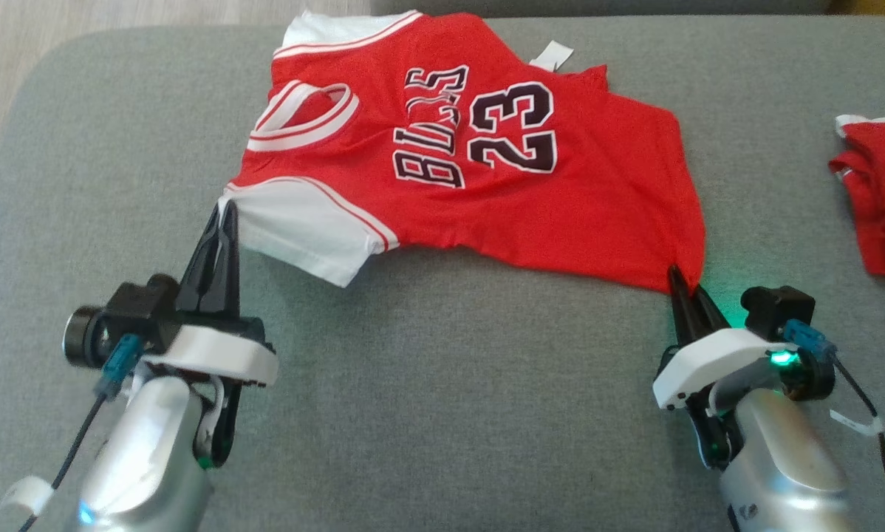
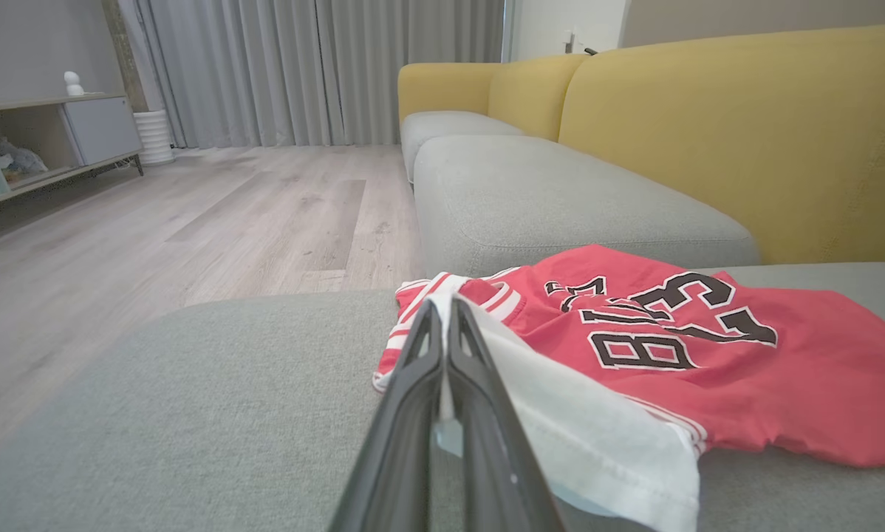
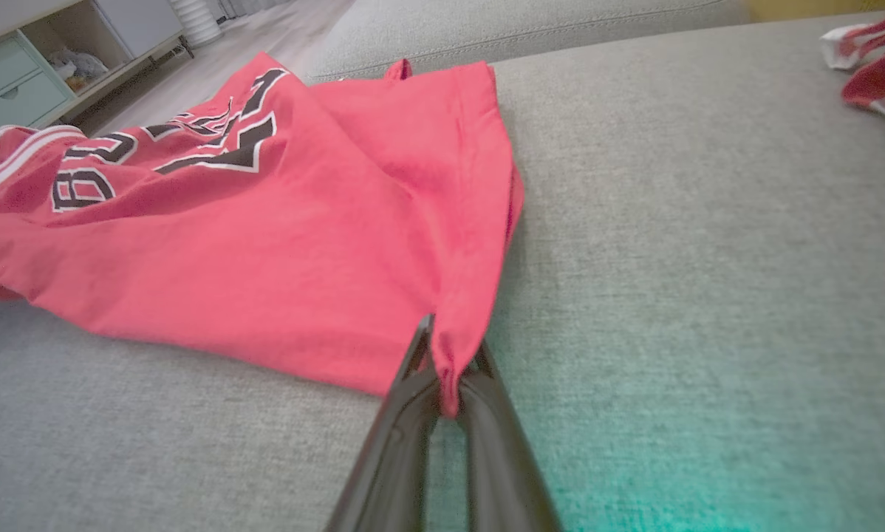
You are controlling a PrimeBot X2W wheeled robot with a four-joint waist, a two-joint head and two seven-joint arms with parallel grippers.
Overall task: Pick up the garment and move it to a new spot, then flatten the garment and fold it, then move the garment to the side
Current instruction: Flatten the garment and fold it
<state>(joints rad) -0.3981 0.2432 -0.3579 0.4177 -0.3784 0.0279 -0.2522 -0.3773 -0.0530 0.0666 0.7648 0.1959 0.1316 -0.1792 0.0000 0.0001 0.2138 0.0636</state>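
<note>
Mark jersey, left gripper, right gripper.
jersey [image 1: 598, 207]: head view, red body fabric.
left gripper [image 1: 219, 222]: head view, between its shut fingertips.
right gripper [image 1: 685, 284]: head view, between its shut fingertips.

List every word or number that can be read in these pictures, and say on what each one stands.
"23": large black numerals with a white outline, on the red jersey.
"BULLS": black letters beside the number on the same jersey; the middle letters are creased, so only "BU" and "S" read clearly.
The white tag at the jersey's far edge: too small to tell whether it bears any text.
</note>
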